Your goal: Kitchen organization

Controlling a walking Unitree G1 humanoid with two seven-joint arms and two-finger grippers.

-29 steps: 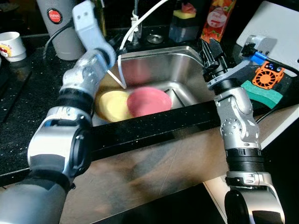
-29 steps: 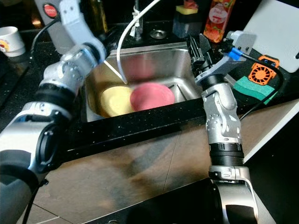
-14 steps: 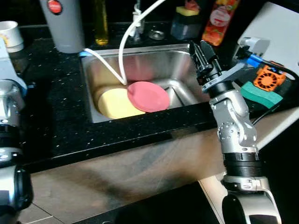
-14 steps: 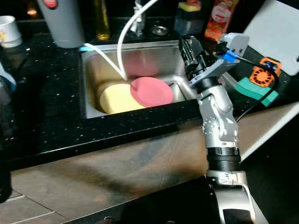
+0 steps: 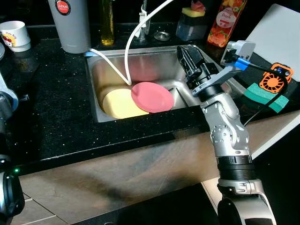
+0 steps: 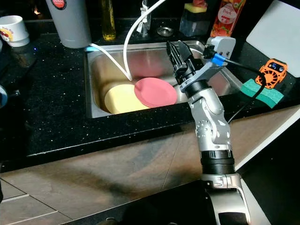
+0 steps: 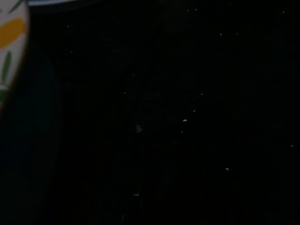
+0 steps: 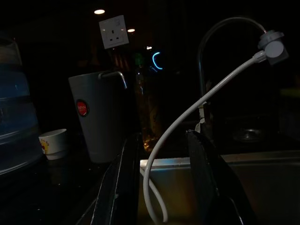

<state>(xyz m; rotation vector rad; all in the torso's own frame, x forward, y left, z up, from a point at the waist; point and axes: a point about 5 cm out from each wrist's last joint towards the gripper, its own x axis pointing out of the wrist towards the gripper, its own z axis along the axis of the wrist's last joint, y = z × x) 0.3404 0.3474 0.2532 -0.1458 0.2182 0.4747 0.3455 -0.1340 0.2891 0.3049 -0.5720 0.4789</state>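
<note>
Right pincer (image 5: 185, 55): we hold it over the right half of the sink, above and just right of the pink plate; in our right wrist view its two black fingers (image 8: 117, 187) stand apart with nothing between them.
Left pincer: our left arm hangs at the far left edge; its wrist view is almost black, so we cannot tell how its fingers stand.
Sink (image 5: 154, 56): a steel basin set into the black speckled desk (image 5: 51, 117).
Pink plate (image 5: 152, 96): we see it inside the sink, tilted, its left edge overlapping the yellow plate.
Yellow plate (image 5: 119, 104): it lies in the sink's left front part, partly under the pink one.
White hose (image 5: 123, 63): it curves down from the tap into the sink, dipping near the pink plate's back edge, then runs back up to the sink's back left corner.
Grey jug (image 5: 70, 23): it stands behind the sink's left corner.
White cup (image 5: 14, 35): at the far left of the desk.
Green sponge (image 5: 267, 96): right of the sink, beside an orange gadget (image 5: 275, 78).
</note>
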